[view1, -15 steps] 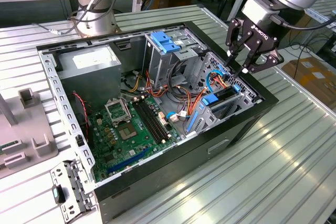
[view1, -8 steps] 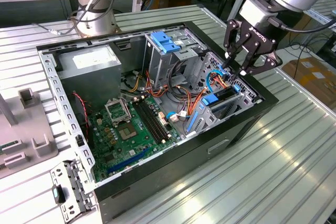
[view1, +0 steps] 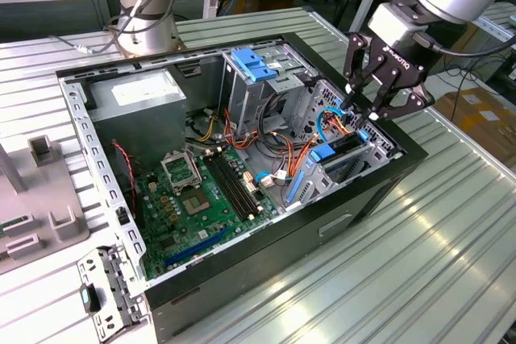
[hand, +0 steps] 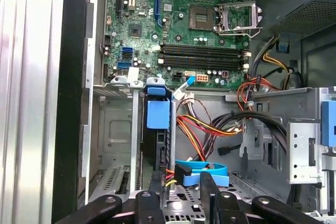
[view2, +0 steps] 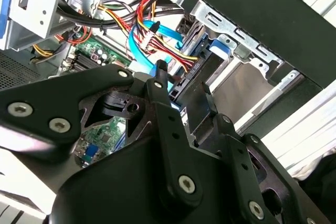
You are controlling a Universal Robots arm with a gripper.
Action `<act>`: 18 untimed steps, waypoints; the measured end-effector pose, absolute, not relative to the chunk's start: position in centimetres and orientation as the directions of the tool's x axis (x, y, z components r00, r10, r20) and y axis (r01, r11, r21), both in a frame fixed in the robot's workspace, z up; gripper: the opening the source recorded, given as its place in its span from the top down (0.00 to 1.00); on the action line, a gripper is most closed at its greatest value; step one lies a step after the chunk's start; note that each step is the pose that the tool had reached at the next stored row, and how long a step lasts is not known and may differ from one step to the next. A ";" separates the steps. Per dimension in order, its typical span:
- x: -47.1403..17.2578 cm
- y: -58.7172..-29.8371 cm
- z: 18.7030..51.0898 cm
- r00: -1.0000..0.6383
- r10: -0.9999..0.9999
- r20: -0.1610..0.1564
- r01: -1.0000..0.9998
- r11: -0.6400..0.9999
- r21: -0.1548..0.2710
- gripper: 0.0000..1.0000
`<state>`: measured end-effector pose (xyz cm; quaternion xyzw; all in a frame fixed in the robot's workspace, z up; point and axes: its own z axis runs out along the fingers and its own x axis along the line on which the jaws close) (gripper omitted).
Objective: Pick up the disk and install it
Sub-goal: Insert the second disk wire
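Ribbed silver metal tabletop (view1: 419, 239) carries an open black computer case (view1: 322, 223) lying on its side, with wooden benches behind it. Going from the exterior view's left: a grey power-supply box (view1: 133, 106), a green motherboard (view1: 193, 199), a light-blue plastic bracket (view1: 254, 64) atop the grey drive cage, then the dark hard drive in its blue carrier frame (view1: 343, 151), standing on edge in the bay at the case's end wall. The black gripper (view1: 379, 102) hangs from the silver arm above that bay, tilted, fingers (view1: 355, 90) spread apart and holding nothing, close above the disk's top edge. Orange, red and blue cables (view1: 310, 147) crowd the inner side; the black case wall borders the other.
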<state>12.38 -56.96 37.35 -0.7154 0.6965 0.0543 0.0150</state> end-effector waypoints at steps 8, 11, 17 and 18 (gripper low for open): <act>12.0 -59.0 36.1 0.026 -0.995 -0.101 -0.998 -0.032 0.054 0.84; 11.6 -59.0 36.1 0.026 -0.994 -0.104 -0.998 -0.032 0.054 0.84; 10.6 -58.8 35.8 0.026 -0.994 -0.106 -0.998 -0.032 0.054 0.84; 10.6 -58.7 35.7 0.026 -0.994 -0.107 -0.998 -0.032 0.054 0.84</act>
